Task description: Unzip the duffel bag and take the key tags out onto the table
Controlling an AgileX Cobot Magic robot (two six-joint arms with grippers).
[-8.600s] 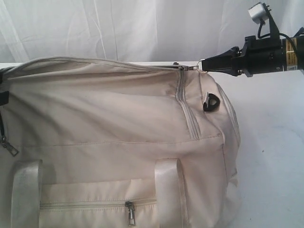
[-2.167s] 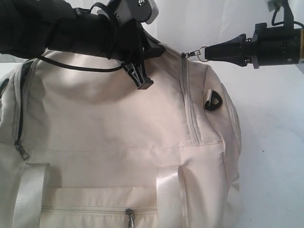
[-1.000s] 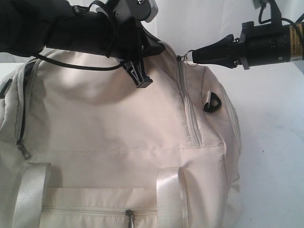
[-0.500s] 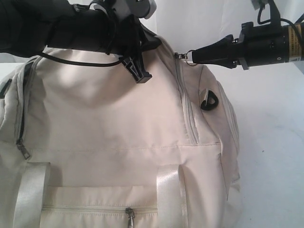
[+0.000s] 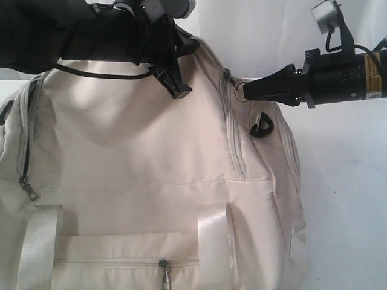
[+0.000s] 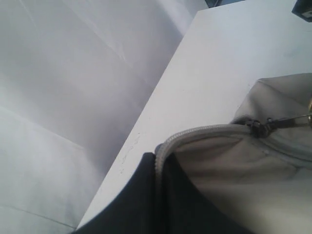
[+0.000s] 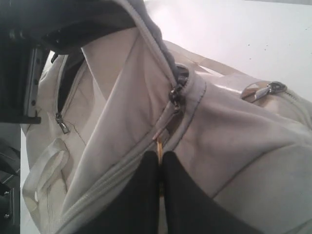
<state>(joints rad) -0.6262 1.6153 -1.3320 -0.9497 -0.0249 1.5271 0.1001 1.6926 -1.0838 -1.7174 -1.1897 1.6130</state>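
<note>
The cream duffel bag fills most of the exterior view and lies on the white table. My left gripper reaches in from the upper left and is shut on the bag's top edge; in its wrist view the left gripper pinches the zipper tape. My right gripper comes from the right, shut on the zipper pull by the slider. The zipper's slider sits near the bag's end. The key tags are hidden.
A black D-ring hangs on the bag's right end. Pale webbing handles and a front pocket zipper are at the near side, and a side zipper pull at the left. White cloth backs the table.
My right gripper has moved sideways with the zipper pull, the slider still near the top of the bag's end. My left gripper has lifted the top edge slightly.
</note>
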